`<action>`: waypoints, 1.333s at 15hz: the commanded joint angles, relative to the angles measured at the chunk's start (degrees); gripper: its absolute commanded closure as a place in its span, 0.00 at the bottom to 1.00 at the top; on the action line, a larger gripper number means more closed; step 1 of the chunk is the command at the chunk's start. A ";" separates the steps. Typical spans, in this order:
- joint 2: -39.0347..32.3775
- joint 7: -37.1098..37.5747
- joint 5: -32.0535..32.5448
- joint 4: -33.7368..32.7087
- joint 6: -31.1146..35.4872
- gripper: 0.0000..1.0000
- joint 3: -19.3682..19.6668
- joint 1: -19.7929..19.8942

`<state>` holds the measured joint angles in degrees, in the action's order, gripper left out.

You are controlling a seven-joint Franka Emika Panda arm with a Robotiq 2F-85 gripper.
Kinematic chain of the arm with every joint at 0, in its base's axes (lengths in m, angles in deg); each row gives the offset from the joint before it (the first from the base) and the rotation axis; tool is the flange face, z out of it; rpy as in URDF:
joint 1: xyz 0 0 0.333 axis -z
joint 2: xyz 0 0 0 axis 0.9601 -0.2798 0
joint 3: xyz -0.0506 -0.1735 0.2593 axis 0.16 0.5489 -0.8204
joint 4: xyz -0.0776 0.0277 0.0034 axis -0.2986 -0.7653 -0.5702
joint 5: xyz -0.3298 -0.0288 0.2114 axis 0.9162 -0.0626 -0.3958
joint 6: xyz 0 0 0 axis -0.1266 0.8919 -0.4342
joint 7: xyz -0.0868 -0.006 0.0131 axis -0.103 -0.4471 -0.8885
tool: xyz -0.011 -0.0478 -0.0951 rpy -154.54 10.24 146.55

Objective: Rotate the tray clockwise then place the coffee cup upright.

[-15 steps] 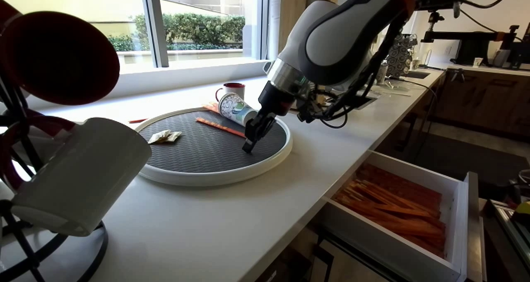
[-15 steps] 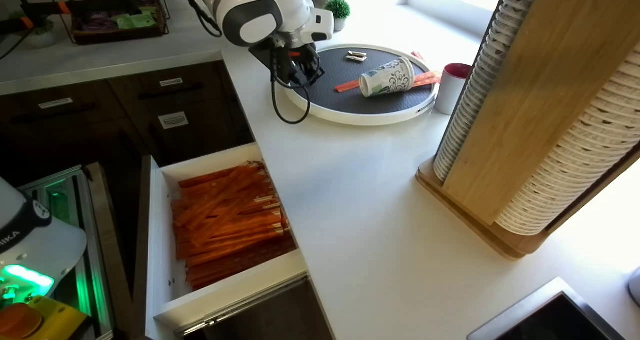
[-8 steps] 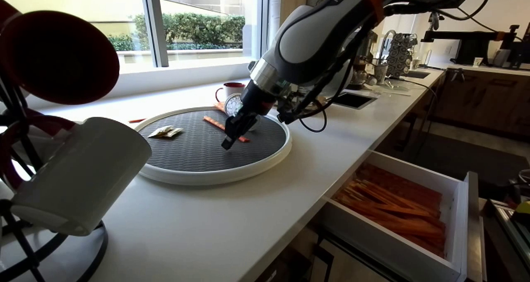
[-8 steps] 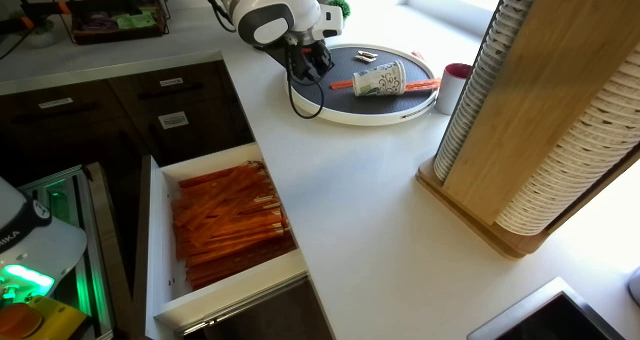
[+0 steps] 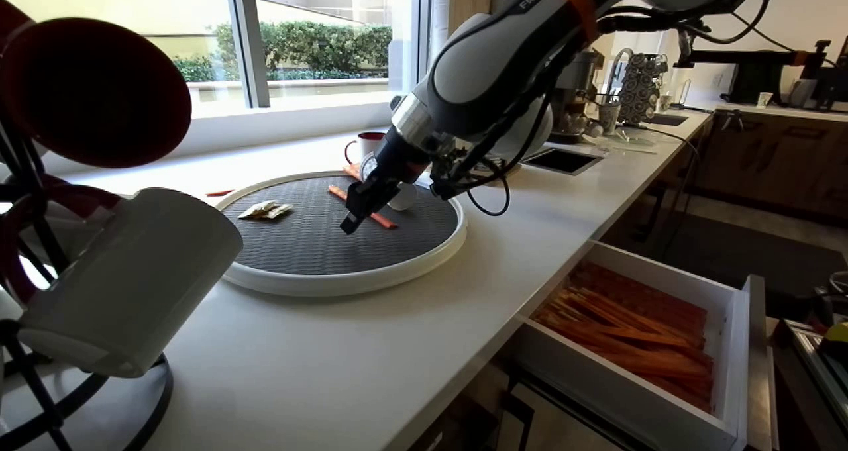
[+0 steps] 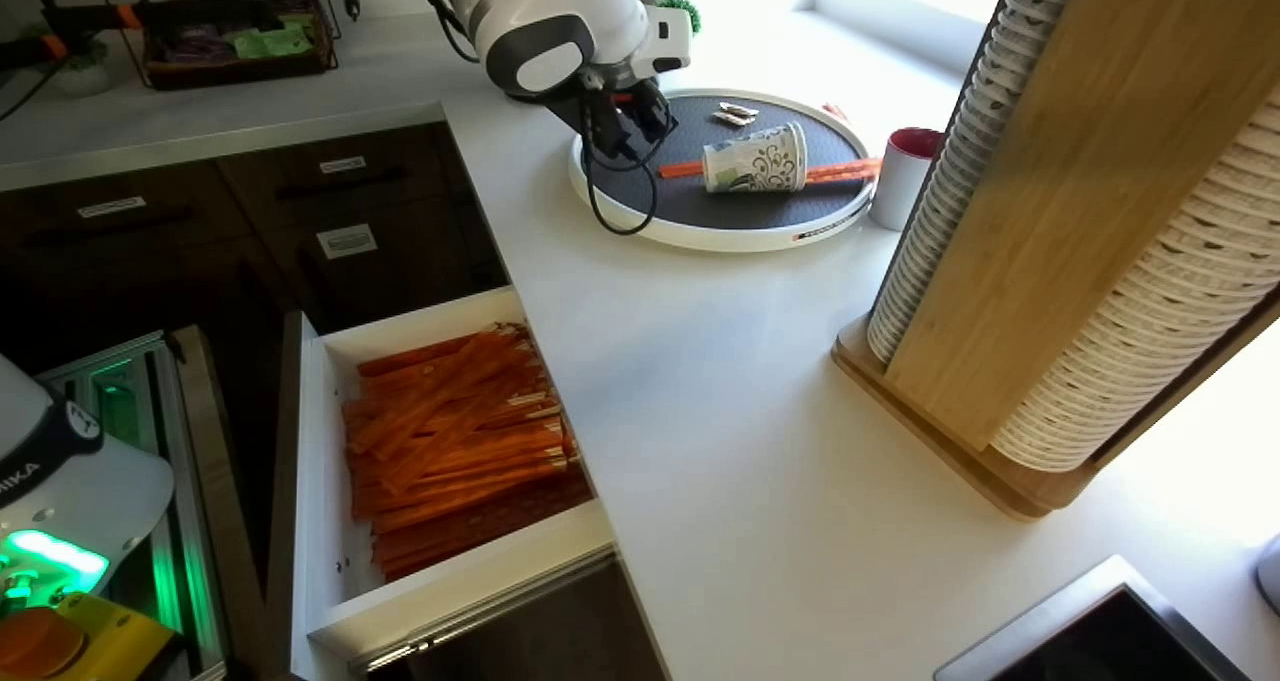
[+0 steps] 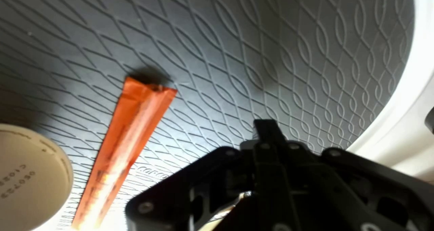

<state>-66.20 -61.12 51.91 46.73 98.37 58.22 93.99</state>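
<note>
The tray (image 5: 311,239), a round dark grey disc with a thick white rim, lies on the counter; it also shows in an exterior view (image 6: 700,209) and fills the wrist view (image 7: 220,71). The coffee cup (image 6: 755,161), a white paper cup with a swirl pattern and no visible handle, lies on its side on the tray. Its base shows in the wrist view (image 7: 30,176) and an exterior view (image 5: 403,197); the arm hides part of it there. My gripper (image 5: 349,226) is shut and empty, low over the tray beside the cup. Its fingertips (image 7: 266,126) meet. Whether they touch the tray I cannot tell.
Orange packets (image 7: 127,139) lie on the tray by the cup, with small cream packets (image 5: 265,210). A red-lined mug (image 6: 900,181) stands beside the rim. A mug on a wire stand (image 5: 132,285), a wooden cup holder (image 6: 960,311) and an open drawer (image 6: 315,461) are nearby.
My gripper has moved across the tray, leftward in an exterior view. The tray has turned slightly clockwise seen from above, carrying the cup and packets; this turning is small in the last half second.
</note>
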 commanded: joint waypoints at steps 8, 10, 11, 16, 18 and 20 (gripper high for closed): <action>6.11 2.20 0.45 4.27 -3.25 1.00 3.91 -1.68; 7.40 1.65 -1.52 5.05 -5.26 1.00 0.90 0.74; 8.13 1.82 -2.26 5.40 -6.61 1.00 0.23 1.23; 16.37 3.11 -6.78 9.33 -17.95 1.00 5.81 -3.05; 19.15 4.55 -6.24 11.09 -20.58 1.00 9.83 -5.66; 21.38 7.41 -3.03 12.92 -21.63 1.00 14.69 -8.65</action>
<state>-49.96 -57.43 47.00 55.14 79.08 66.47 89.79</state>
